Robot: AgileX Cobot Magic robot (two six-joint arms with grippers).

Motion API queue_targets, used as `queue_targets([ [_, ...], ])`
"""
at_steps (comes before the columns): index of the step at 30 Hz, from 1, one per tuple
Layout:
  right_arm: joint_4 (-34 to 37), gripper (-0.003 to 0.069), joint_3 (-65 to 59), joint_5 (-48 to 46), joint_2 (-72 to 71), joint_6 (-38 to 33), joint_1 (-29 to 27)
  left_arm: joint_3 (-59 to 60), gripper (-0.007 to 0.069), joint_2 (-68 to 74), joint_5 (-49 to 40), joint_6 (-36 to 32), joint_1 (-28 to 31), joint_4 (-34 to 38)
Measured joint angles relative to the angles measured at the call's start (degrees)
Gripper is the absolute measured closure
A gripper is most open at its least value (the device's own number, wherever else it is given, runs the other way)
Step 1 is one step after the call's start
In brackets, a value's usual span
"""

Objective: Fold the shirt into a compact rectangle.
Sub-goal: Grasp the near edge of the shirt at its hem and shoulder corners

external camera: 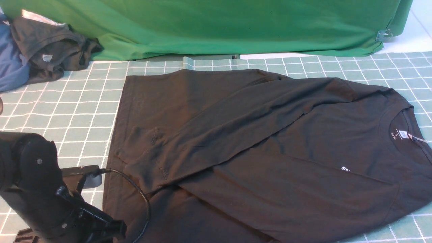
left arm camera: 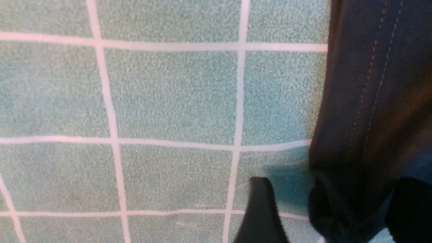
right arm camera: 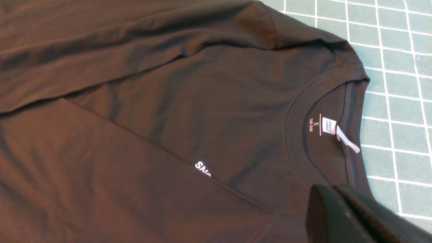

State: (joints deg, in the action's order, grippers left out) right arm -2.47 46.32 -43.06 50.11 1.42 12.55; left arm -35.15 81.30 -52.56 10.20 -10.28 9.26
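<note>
The black shirt (external camera: 256, 148) lies spread on the teal grid mat (external camera: 67, 111), hem to the left and collar (external camera: 401, 131) to the right. One sleeve (external camera: 236, 131) is folded slantwise across the body. The near sleeve is folded over and covers part of the white print (right arm camera: 202, 167). The neck label (right arm camera: 329, 125) shows inside the collar. My left gripper (left arm camera: 335, 189) is open at the hem's near left corner, with the stitched hem edge (left arm camera: 357, 111) bunched between its fingers. My right gripper (right arm camera: 332, 189) is shut on nothing, above the shirt beside the collar; the front view does not show it.
A dark grey garment with a pale tag (external camera: 50, 54) and a blue garment (external camera: 11, 64) are heaped at the far left corner. A green cloth (external camera: 219, 27) hangs along the back. My left arm (external camera: 44, 189) and its cable (external camera: 141, 195) fill the near left.
</note>
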Motion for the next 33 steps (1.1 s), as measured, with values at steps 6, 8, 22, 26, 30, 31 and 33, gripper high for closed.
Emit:
queue_targets([
  [6,0.5,0.0643,0.0,-0.2,0.0,-0.1,0.0,0.4,0.0473,0.8,1.3,-0.1,0.0,0.4],
  [8,0.6,0.0643,0.0,-0.5,0.0,-0.1,0.0,0.5,0.0563,1.7,1.3,-0.6,0.0,0.5],
  [22,2.5,0.064,0.0,-15.4,0.8,-2.8,0.0,0.5,0.062,-11.8,-5.3,-0.1,0.0,-7.8],
  [26,5.5,0.0628,0.0,-20.4,4.7,-4.8,0.0,0.5,0.062,-19.9,-6.9,2.1,0.0,-10.4],
  [30,11.2,0.0554,0.0,-20.2,10.2,-6.1,0.0,0.5,0.062,-23.7,-6.9,2.5,0.0,-9.3],
  [31,11.5,0.0547,0.0,-20.2,10.5,-6.5,0.0,0.5,0.062,-23.8,-6.9,2.5,0.0,-9.3],
  [33,14.4,0.0423,-0.6,-19.7,14.0,-9.2,0.5,0.5,0.062,-23.9,-6.9,2.6,0.0,-8.6],
])
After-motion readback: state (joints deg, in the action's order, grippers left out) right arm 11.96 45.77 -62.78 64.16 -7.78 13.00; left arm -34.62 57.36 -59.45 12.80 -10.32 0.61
